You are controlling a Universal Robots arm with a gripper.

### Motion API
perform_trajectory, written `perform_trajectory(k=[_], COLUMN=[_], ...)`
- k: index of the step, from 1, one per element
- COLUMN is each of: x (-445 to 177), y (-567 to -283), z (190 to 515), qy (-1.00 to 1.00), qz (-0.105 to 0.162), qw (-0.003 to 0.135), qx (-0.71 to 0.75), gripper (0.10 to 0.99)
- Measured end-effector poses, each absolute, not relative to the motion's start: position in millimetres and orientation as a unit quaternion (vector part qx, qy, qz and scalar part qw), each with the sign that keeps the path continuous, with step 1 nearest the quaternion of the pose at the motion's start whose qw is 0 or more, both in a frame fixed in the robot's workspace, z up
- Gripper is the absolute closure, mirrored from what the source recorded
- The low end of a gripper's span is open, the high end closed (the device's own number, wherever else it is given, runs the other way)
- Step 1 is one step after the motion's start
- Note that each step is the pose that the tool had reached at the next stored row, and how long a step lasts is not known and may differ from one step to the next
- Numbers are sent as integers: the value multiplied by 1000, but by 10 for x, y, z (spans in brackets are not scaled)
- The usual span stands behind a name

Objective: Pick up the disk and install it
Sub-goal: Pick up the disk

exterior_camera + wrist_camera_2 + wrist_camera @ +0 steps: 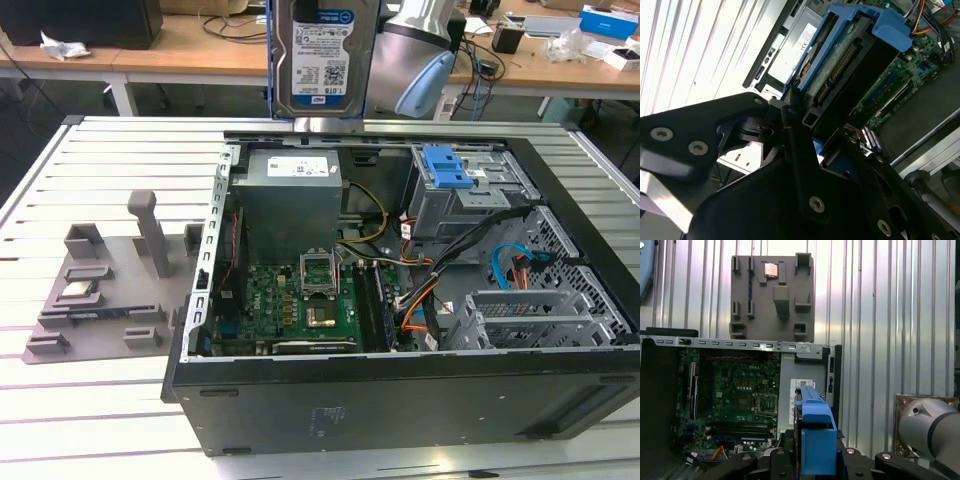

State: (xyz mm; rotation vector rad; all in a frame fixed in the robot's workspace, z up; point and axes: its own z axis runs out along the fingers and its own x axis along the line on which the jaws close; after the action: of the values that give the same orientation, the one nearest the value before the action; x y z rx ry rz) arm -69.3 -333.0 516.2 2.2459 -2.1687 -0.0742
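Silver disk (323, 55) with blue edging hangs upright in the exterior view, above the far edge of the open computer case (400, 400), only just clear of it. In the second wrist view your gripper (815, 125) is clamped tight on the disk's end. In the first wrist view its blue edge shows in front of the power supply (807, 367), with the grey tray (772, 295) beyond the case.
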Motion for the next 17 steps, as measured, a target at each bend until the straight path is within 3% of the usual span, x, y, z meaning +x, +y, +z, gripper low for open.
perform_trajectory(k=[17], x=[-691], y=[-3704], z=[5158], qy=[-694], qz=[-24], qw=[9], qx=[719], gripper=[718])
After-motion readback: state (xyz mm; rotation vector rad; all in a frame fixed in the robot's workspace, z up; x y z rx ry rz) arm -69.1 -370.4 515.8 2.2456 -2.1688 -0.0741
